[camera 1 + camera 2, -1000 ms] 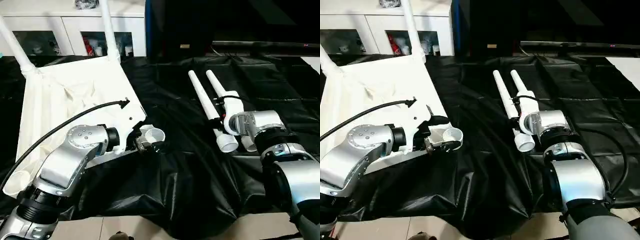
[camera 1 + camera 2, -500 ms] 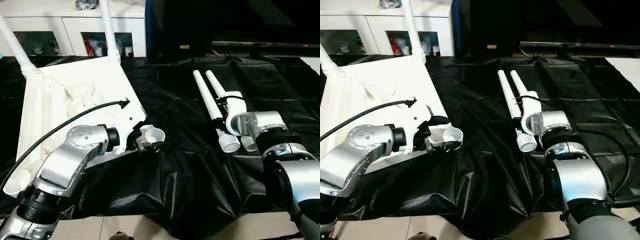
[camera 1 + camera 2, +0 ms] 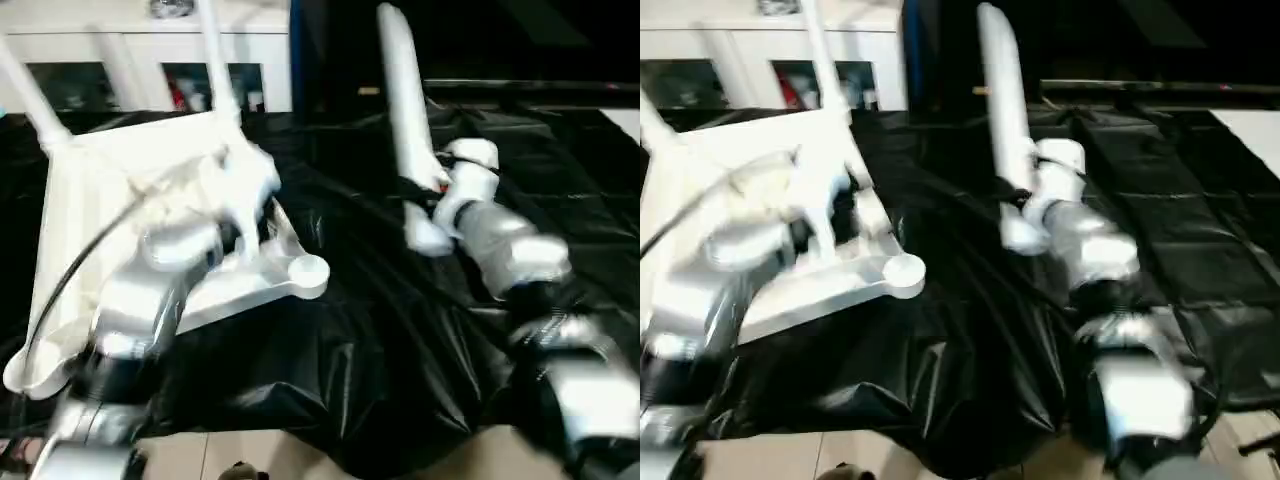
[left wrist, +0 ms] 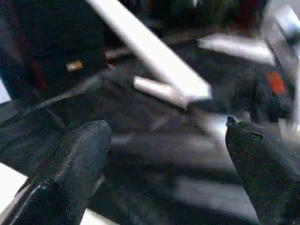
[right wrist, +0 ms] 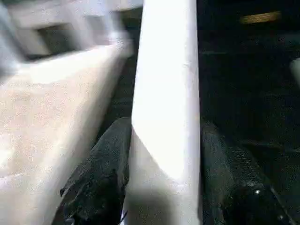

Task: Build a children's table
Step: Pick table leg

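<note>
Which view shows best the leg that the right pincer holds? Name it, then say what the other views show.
The left eye view: the leg rises whole, clamped in the right pincer. The right eye view matches. The right wrist view gives its shaft between two fingers. The left wrist view shows a blurred white tube, maybe it.

A worktop covered by a black sheet [image 3: 400,340] (crumpled, hanging over the near edge) carries the white tabletop [image 3: 110,200], lying underside up at the left, two legs [image 3: 215,60] standing in its far corner sockets.
</note>
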Tool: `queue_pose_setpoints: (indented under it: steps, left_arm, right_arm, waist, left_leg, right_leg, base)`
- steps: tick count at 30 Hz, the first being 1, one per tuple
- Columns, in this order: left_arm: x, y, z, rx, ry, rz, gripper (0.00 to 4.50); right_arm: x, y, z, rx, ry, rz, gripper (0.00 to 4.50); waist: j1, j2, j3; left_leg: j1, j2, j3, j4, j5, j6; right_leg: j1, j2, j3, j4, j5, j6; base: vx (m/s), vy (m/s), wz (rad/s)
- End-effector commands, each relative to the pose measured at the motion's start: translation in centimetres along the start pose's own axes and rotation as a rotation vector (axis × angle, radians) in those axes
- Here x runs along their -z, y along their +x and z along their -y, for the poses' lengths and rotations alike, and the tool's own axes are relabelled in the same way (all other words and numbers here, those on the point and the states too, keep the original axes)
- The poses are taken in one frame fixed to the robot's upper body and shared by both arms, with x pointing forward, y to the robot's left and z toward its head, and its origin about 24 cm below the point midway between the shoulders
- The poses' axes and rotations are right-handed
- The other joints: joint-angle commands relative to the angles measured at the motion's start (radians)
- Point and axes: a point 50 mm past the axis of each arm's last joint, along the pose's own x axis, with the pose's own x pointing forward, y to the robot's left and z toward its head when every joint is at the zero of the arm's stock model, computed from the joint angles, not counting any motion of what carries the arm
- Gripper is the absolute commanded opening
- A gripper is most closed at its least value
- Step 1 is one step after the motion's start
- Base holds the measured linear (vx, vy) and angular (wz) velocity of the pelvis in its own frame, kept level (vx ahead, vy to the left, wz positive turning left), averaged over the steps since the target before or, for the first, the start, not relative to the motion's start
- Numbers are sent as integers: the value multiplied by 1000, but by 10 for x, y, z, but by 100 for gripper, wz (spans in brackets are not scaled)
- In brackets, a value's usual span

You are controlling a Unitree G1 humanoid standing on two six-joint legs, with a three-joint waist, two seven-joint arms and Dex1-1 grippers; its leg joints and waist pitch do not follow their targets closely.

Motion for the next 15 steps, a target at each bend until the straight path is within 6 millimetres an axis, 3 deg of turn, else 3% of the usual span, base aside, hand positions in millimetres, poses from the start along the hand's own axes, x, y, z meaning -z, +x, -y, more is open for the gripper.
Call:
queue_pose_setpoints:
  steps: [1,5,6,7,9,13,14,15]
  left_arm:
    - [-5,5,4,17,-75,33,450]
    - [-12,14,13,76,-231,87,450]
    - [-13,17,15,94,-285,97,450]
    - [-13,19,16,99,-318,102,450]
    - [-15,22,19,112,-380,131,450]
    - [-10,24,26,157,-463,111,450]
    - [-8,24,28,163,-463,97,450]
    - [-8,24,28,163,-469,93,450]
  right_arm:
    - [-7,-6,-24,-228,60,71,187]
    - [-5,-16,-44,-386,91,102,187]
    - [-5,-18,-48,-421,93,111,187]
    - [-4,-21,-52,-443,89,117,187]
    - [-3,-24,-55,-466,80,110,187]
    - [-2,-28,-57,-491,80,100,187]
    - [-3,-29,-58,-498,81,100,187]
    - [-3,-30,-58,-501,82,100,187]
  waist:
    - [10,-1,-83]
    - [18,-1,-86]
    - [21,-2,-83]
    - [27,7,-83]
    - [30,0,-79]
    - [30,0,-79]
    - [29,-6,-79]
    - [32,-2,-79]
  left_leg:
    - [12,10,2,-59,-170,35]
    - [9,14,-1,-58,-139,45]
    - [9,13,1,-58,-149,40]
    - [12,15,-1,-59,-160,31]
    - [11,11,0,-61,-179,25]
    - [11,12,-3,-62,-189,16]
    - [9,11,-3,-63,-185,17]
    - [8,12,-4,-63,-177,17]
  right_leg:
    - [59,-57,38,-72,-132,-193]
    - [58,-60,33,-67,-89,-225]
    - [58,-61,34,-71,-113,-222]
    - [55,-62,34,-73,-139,-213]
    - [56,-60,33,-79,-179,-194]
    - [54,-61,32,-86,-233,-170]
    - [56,-62,33,-86,-233,-165]
    - [55,-62,33,-84,-230,-160]
  base:
    - [0,0,0]
    - [0,0,0]
    - [0,0,0]
    - [0,0,0]
    - [0,0,0]
    - [0,0,0]
    - [0,0,0]
    - [0,0,0]
